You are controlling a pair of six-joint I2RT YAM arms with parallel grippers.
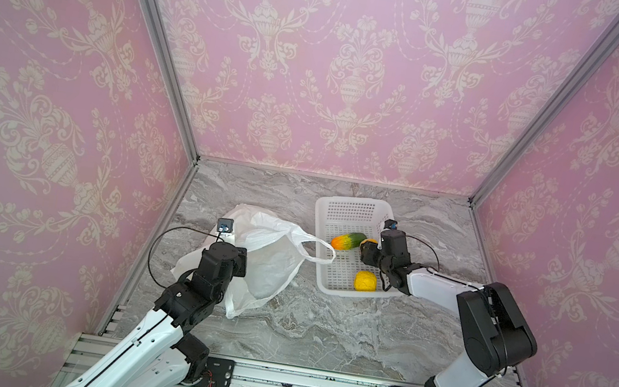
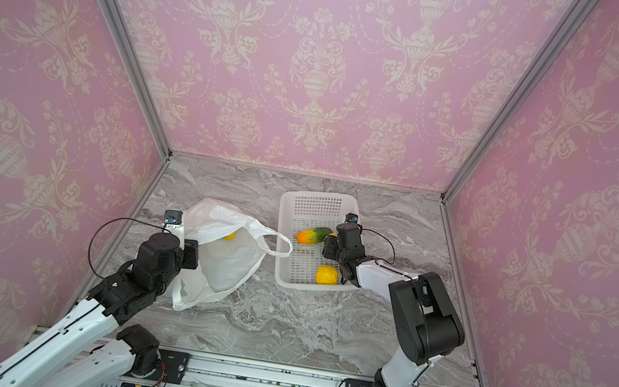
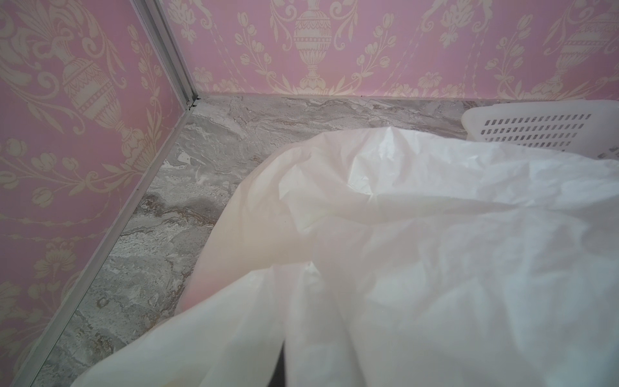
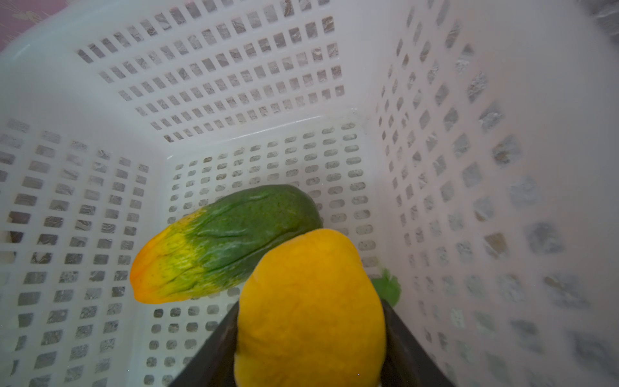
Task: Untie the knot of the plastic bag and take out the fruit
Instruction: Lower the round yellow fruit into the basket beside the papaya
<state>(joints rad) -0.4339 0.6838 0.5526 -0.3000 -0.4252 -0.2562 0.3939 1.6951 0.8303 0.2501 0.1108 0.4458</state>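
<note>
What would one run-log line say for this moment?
left gripper: shut on plastic bag | right gripper: shut on yellow-orange fruit, inside basket | also in basket: orange-green fruit, round yellow fruit

One thin, translucent white plastic bag [image 1: 272, 256] and one rigid white perforated basket [image 1: 355, 214] lay on the one grey marbled table [image 1: 319, 331]. Four toy fruit showed: one orange-to-green oblong fruit [image 1: 348, 240], one round bumpy yellow fruit [image 1: 366, 282], one smooth yellow-orange fruit [image 4: 311, 308], and one yellow piece [image 2: 228, 235] glimpsed inside the bag. One green scrap [image 4: 387, 288] was too hidden to class. Two robot arms stood near: one left arm [image 1: 160, 331], one right arm [image 1: 488, 328].
</note>
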